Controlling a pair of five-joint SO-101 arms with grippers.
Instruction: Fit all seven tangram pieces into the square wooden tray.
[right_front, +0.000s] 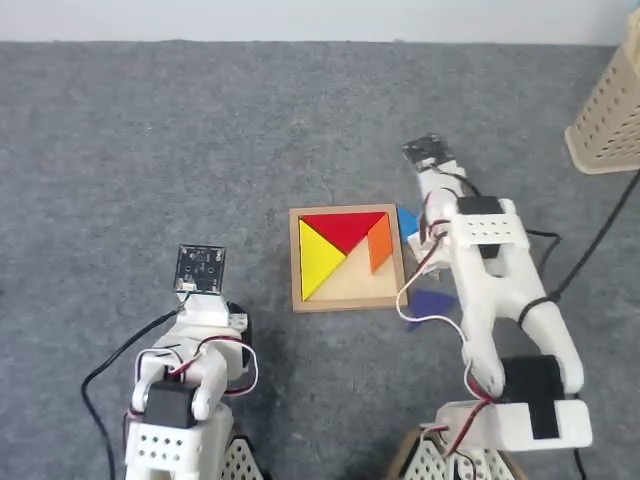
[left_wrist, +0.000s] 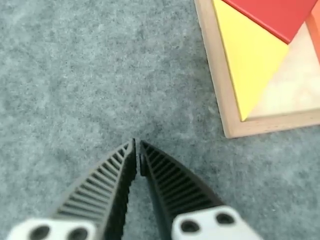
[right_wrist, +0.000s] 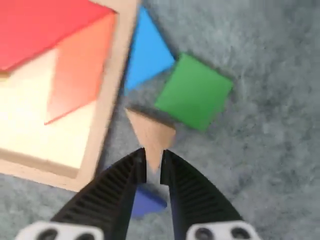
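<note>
The square wooden tray (right_front: 345, 302) lies mid-table and holds a red triangle (right_front: 345, 229), a yellow triangle (right_front: 317, 258) and an orange piece (right_front: 379, 243). Its corner (left_wrist: 235, 131) lies ahead of my left gripper (left_wrist: 136, 146), which is shut and empty over bare carpet. My right gripper (right_wrist: 153, 156) is just off the tray's right edge (right_wrist: 111, 95), shut on the tip of a tan triangle (right_wrist: 149, 131). A blue triangle (right_wrist: 146, 52) and a green square (right_wrist: 194, 91) lie beyond it. A purple piece (right_wrist: 146, 202) shows under the fingers.
Grey carpet covers the table. A cream perforated basket (right_front: 610, 100) stands at the far right corner. The right arm (right_front: 485, 260) hangs over the pieces beside the tray, where the blue triangle (right_front: 406, 222) and purple piece (right_front: 430, 305) peek out. The left arm (right_front: 195, 340) sits front left.
</note>
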